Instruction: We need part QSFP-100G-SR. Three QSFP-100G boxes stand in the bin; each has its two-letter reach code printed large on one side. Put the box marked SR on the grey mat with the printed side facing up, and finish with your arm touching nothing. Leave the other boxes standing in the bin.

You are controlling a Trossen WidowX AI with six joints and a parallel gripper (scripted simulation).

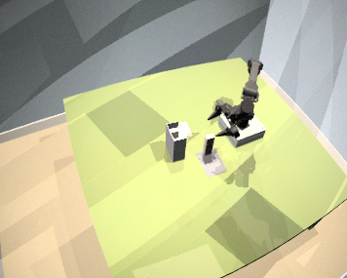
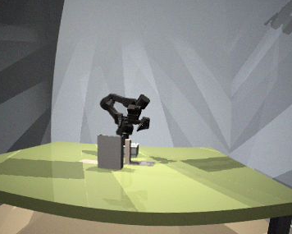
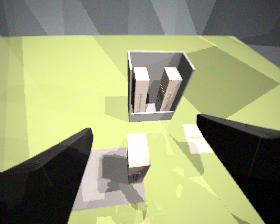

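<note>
One pale box (image 1: pixel 209 145) (image 2: pixel 127 152) (image 3: pixel 138 152) stands upright, outside the bin, at the edge of the grey mat (image 1: pixel 213 168) (image 2: pixel 148 163) (image 3: pixel 90 192). Its near side in the wrist view is shaded, with dark marks too small to read. Two more pale boxes, left (image 3: pixel 141 90) and right (image 3: pixel 170 89), stand apart inside the grey bin (image 1: pixel 178 149) (image 2: pixel 109 152) (image 3: pixel 150 116); their codes cannot be read. My gripper (image 1: pixel 213 127) (image 3: pixel 144 125) is wide open and empty. It is above the table on the arm-base side of the standing box, touching nothing visible.
A white flat patch (image 2: pixel 90 161) (image 3: pixel 197 138) lies on the green table (image 1: pixel 149 216) (image 2: pixel 175 194) (image 3: pixel 60 75) beside the bin. The white base block (image 1: pixel 251 133) is under the arm. The bin stands close to the mat and the standing box.
</note>
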